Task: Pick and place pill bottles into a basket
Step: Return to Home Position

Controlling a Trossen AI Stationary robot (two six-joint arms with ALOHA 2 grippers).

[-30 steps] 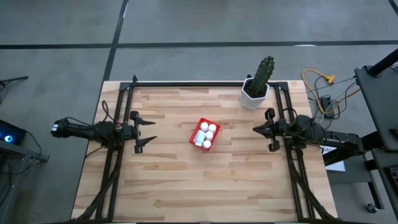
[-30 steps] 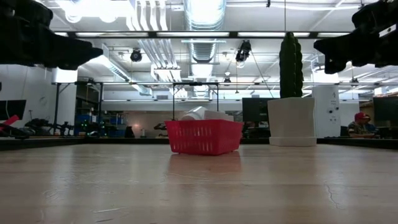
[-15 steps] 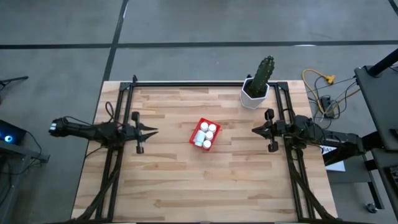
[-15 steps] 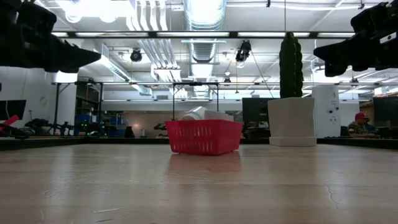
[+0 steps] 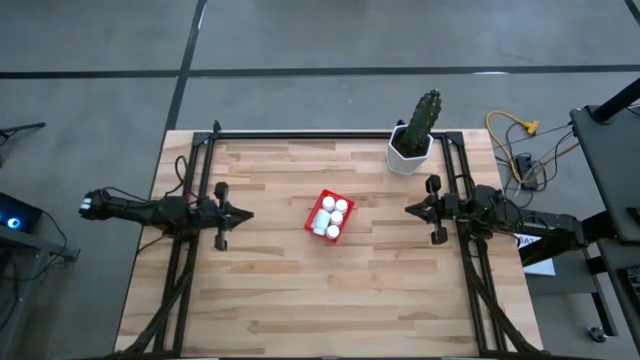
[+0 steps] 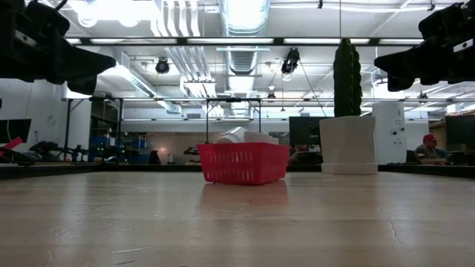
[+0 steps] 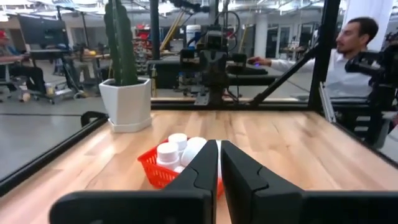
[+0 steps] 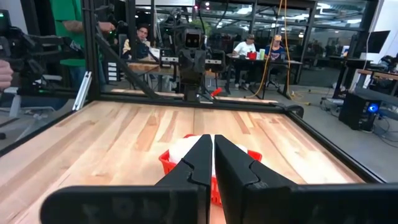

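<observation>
Red slotted basket (image 5: 311, 217) is seen mid-bench (image 5: 280, 290), with the white pill bottles (image 5: 333, 212) gathered inside it; none is seen loose on the wood. It lies between the two arms, about equally near each, its long axis crosswise to them. Left jaws and right jaws are pressed together, empty, raised, aimed at it.

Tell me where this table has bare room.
Bare: the wooden table's wide stretch beyond the small red slotted plastic basket, opposite the white cactus pot. Tightest: between basket and pot. Left claw and right claw flank it.
</observation>
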